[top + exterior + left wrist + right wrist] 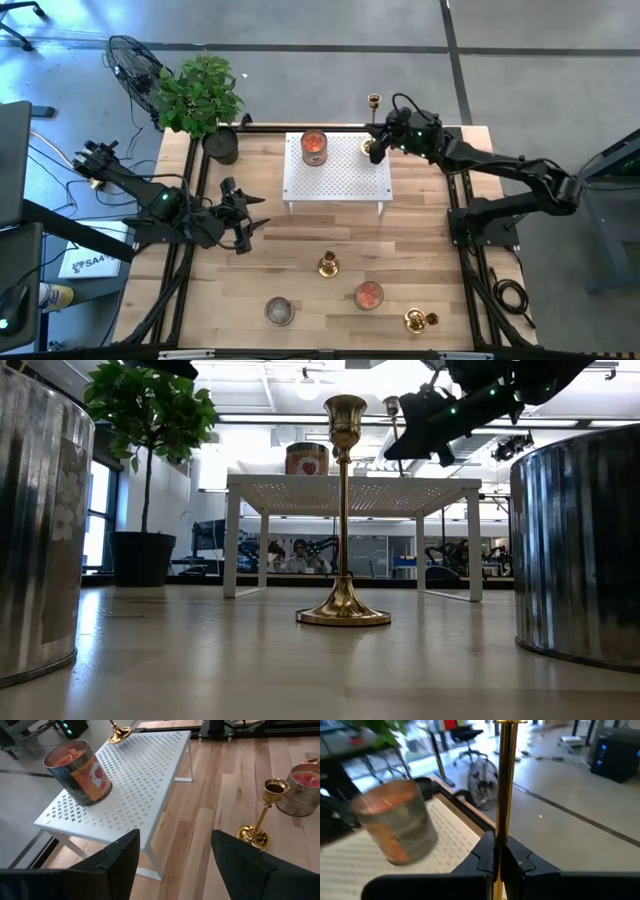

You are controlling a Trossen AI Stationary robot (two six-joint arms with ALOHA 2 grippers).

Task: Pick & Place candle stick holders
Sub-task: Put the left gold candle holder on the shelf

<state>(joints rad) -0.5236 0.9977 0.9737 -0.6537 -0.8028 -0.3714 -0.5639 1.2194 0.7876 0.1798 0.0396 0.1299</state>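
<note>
My right gripper [497,854] is shut on a tall gold candle stick holder [373,118] at the far right corner of the white perforated shelf [340,178]. Its flared base [119,734] is at that corner; whether it touches the shelf I cannot tell. My left gripper [172,855] hovers open and empty left of the shelf. Another gold candle stick holder [328,264] stands on its round base on the wooden table. A small one lies near the front right edge. My right gripper pinches the slim stem [501,837] of the tall holder between its two fingers, around the lower half of the stem. The fingers come nearly level from the table's right side and lie across the stem. The holder stays about upright, cup end up.
A jar with an orange-red candle [314,146] stands on the shelf's far left part. Another such jar [368,295] and a grey tin [279,310] stand near the front edge. A potted plant [200,100] is at the far left corner.
</note>
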